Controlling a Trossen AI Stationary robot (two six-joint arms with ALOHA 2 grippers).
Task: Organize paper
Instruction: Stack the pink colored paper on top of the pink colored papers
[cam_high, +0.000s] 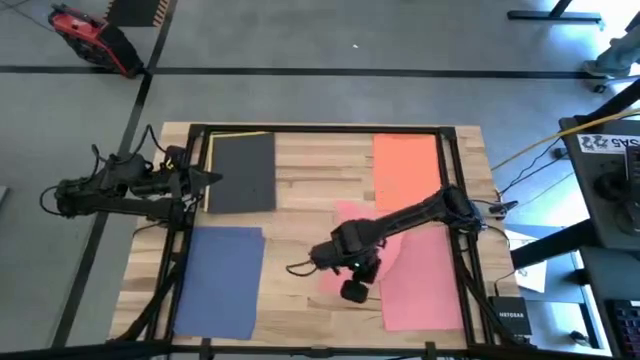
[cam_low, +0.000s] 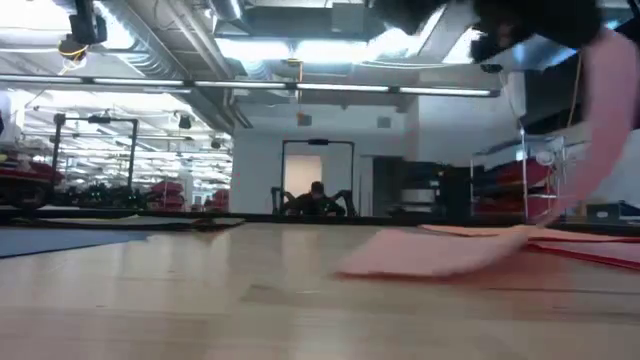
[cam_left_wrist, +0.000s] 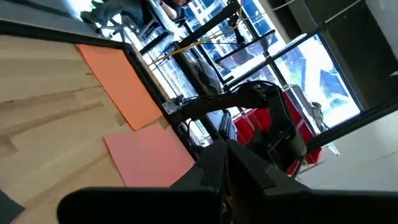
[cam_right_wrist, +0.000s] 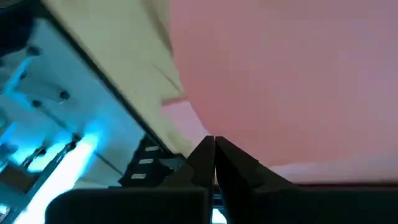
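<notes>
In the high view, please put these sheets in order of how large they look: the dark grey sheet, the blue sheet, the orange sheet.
1. Blue sheet, the largest as it looks.
2. Dark grey sheet and orange sheet: too alike to rank, and the right arm hides the orange sheet's near end.

All may well be equal in real size.

A pale wooden tabletop (cam_high: 300, 290), framed by black rails, is seen from above. On it are laid a dark grey sheet (cam_high: 243, 172) at the far left, a blue sheet (cam_high: 218, 280) nearer, an orange sheet (cam_high: 405, 165) far right, and pink sheets (cam_high: 420, 285) near right.
</notes>
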